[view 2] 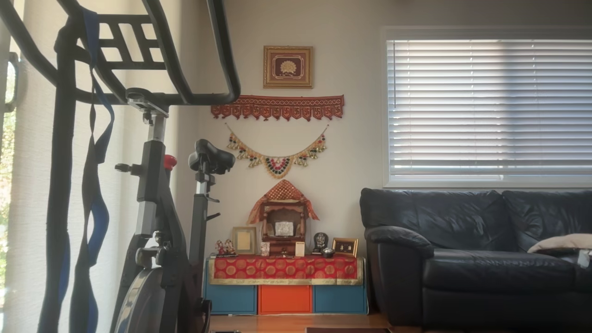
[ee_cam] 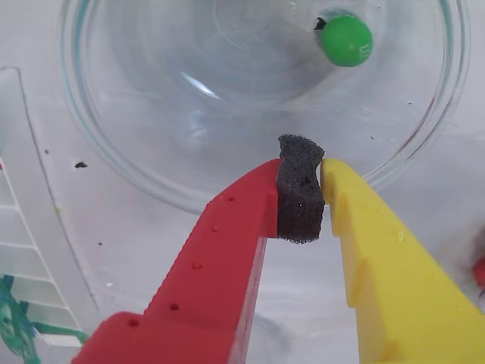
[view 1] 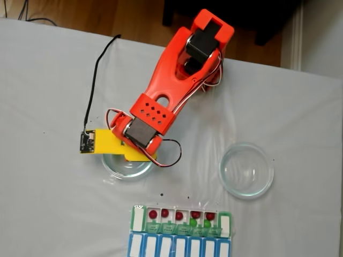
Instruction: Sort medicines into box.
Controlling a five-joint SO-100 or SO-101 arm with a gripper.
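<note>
- medicines, wrist view: one bright green ball (ee_cam: 345, 40) lies inside a clear glass dish (ee_cam: 114, 163), near its far right side, well apart from the jaws.
- the gripper (ee_cam: 311, 178) has a red finger (ee_cam: 220, 258) on the left and a yellow finger (ee_cam: 379, 258) on the right; the jaws are clenched on a dark foam pad (ee_cam: 300, 199) fixed between them, with no ball in their grasp.
- the fingertips hang over the near rim of the dish; a corner of the box (ee_cam: 23, 303) with white slots and green print shows at the lower left edge, and a bit of something red at the right edge.
- fixed view: the orange arm (view 1: 177, 69) reaches down over the white desk (view 1: 43, 80), its yellow part (view 1: 110, 143) above the left glass dish (view 1: 115, 168).
- a second glass dish (view 1: 246, 170) stands to the right, well apart.
- the box (view 1: 181, 235) sits at the bottom edge; dark red balls (view 1: 153, 214) lie one to a compartment along its upper row, and green balls (view 1: 193, 221) rest in compartments toward the right, beside green lids and above a row of blue lids.
- other view: a room with an exercise bike (view 2: 152, 208), a dark sofa (view 2: 476, 249) and a window blind (view 2: 488, 106).
</note>
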